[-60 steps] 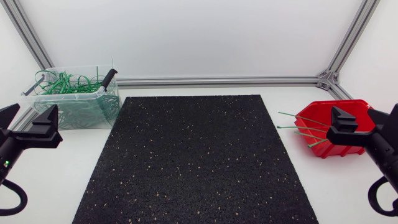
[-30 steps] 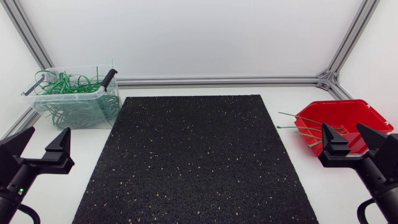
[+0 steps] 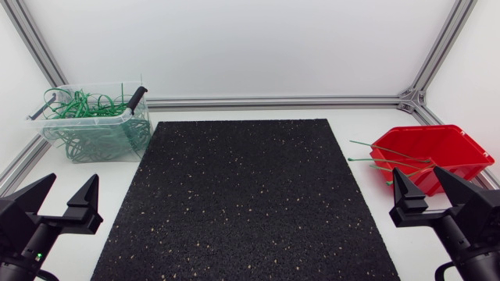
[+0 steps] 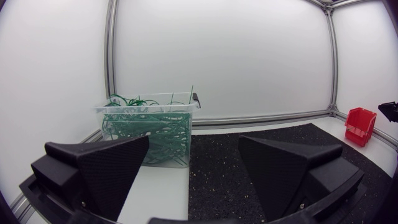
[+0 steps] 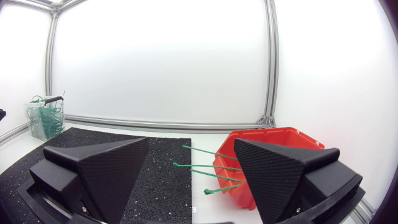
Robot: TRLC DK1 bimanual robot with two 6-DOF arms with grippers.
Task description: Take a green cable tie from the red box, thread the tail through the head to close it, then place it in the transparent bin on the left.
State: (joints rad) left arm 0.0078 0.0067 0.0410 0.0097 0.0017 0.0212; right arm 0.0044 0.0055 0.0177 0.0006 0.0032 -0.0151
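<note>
The red box (image 3: 428, 154) stands at the table's right side, with green cable ties (image 3: 375, 159) sticking out of its open front toward the mat. The transparent bin (image 3: 95, 126) at the back left holds a tangle of closed green ties. My left gripper (image 3: 65, 193) is held well above the table at the front left, open and empty. My right gripper (image 3: 428, 190) sits at the front right, just in front of the red box, open and empty. From the right wrist, the red box (image 5: 273, 149) and ties (image 5: 208, 168) lie ahead between the fingers. The left wrist sees the bin (image 4: 149, 130) ahead.
A black speckled mat (image 3: 246, 199) covers the middle of the table. An aluminium frame rail (image 3: 273, 101) runs along the back edge. A small black part (image 3: 137, 97) rests on the bin's right rim.
Both arms have drawn back toward the table's front edge, the left gripper away from the bin and the right gripper off the red box. Both stayed open.
</note>
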